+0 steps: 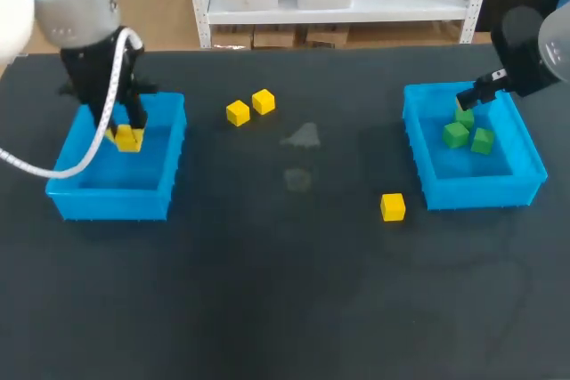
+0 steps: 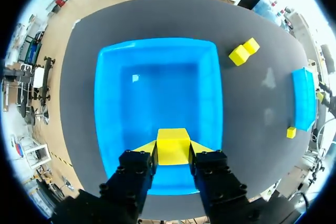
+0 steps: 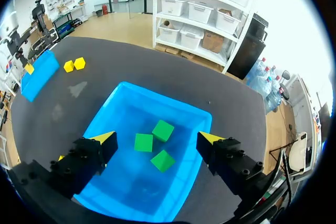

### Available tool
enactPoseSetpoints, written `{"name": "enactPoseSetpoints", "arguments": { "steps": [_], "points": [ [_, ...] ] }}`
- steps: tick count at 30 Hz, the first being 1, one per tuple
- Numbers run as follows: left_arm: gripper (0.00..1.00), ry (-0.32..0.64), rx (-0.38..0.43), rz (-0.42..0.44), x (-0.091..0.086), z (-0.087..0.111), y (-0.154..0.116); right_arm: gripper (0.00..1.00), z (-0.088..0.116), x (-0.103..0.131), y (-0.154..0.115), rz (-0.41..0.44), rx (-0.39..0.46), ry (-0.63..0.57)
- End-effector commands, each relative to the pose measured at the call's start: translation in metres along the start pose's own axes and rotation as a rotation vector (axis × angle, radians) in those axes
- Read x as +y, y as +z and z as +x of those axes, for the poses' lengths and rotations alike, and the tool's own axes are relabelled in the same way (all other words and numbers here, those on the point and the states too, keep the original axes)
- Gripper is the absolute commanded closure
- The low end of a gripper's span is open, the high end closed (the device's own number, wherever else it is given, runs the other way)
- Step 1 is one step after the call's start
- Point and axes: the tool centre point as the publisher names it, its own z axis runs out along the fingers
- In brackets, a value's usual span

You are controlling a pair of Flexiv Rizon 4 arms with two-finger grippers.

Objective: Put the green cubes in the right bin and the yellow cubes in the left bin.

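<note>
Yellow cube (image 2: 173, 142) clamped by left tool (image 2: 173, 148) over inside of left bin (image 2: 106, 93); right tool (image 3: 157, 138) spread apart.

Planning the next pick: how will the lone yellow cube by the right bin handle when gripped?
Likely stiff: a matching cube looks undeformed in the left end effector. The lone yellow cube has flat faces, so it should slide, not roll. Probably light: small beside the right bin.
</note>
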Motion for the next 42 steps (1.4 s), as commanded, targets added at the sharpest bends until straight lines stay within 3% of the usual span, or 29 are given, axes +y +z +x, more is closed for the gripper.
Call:
{"name": "enactPoseSetpoints", "arguments": {
  "steps": [1, 6, 11, 21, 25, 29, 42],
  "points": [
    [0.00, 0.015, -0.087, -0.006, 0.007, 0.003, -0.002, 0.00, 0.001, 0.001, -0.001, 0.004, -0.003, 0.001],
    [0.00, 0.071, -0.095, -0.033, 0.011, -0.016, -0.015, 0.00, 0.001, 0.001, -0.001, 0.004, -0.003, 0.001],
    [0.00, 0.145, -0.113, -0.050, 0.001, -0.041, -0.030, 0.00, 0.001, 0.001, -0.001, 0.004, -0.003, 0.001],
    [0.00, 0.353, -0.121, -0.036, -0.059, -0.095, -0.042, 0.00, 0.001, 0.001, -0.001, 0.004, -0.003, 0.001],
    [0.00, 0.450, -0.105, -0.017, -0.086, -0.109, -0.039, 0.00, 0.001, 0.001, -0.001, 0.004, -0.003, 0.001],
    [0.00, 0.523, -0.081, -0.016, -0.101, -0.123, -0.031, 0.00, 0.001, 0.001, -0.001, 0.004, -0.003, 0.001],
    [0.00, 0.700, 0.017, -0.029, -0.127, -0.139, 0.009, 0.00, 0.001, 0.001, -0.001, 0.004, -0.003, 0.001]
  ]
}}
